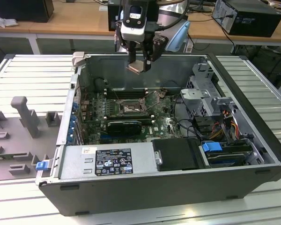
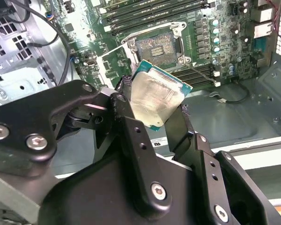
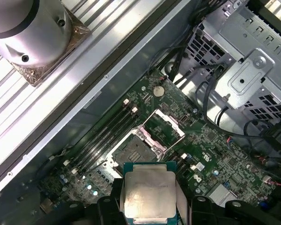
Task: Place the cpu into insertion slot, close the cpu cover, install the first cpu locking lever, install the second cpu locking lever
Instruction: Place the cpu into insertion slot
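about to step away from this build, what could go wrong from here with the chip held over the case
1. The gripper pinches the chip by two edges, well above the socket; it may slip and drop.
2. The chip looks tilted in the exterior view, so it might land crooked and harm the contacts.
3. The raised cover beside the socket could snag the chip on the way down.

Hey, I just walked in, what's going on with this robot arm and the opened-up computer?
The arm's end effector is shut on the cpu and holds it in the air above the open computer case. The insertion slot on the green motherboard is empty, and the cpu cover is flipped open beside it. The chip is not yet seated.
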`<state>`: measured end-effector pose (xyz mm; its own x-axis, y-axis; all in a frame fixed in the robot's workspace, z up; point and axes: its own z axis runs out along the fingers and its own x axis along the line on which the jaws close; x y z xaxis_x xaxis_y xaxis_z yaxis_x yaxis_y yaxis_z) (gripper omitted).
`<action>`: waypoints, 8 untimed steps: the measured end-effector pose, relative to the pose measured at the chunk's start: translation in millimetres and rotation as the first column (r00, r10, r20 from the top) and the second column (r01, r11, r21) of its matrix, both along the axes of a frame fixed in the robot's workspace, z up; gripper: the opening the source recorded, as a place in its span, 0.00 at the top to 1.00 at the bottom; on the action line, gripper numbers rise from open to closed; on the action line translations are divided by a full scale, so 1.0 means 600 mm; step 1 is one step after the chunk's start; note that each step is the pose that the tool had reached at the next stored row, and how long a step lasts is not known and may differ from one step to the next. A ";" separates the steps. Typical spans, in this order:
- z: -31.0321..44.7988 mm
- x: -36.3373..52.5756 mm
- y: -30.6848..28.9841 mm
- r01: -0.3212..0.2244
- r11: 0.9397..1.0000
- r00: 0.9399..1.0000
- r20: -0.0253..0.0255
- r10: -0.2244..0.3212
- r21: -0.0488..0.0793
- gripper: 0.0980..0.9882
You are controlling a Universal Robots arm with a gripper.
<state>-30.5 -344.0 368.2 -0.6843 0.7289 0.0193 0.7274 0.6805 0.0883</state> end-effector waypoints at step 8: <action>0.000 0.000 0.0000 0.068 0.998 0.998 0.000 -0.068 0.000 0.52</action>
<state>-30.5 -343.9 368.0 -0.6334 0.7736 0.0193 0.7718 0.6297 0.0883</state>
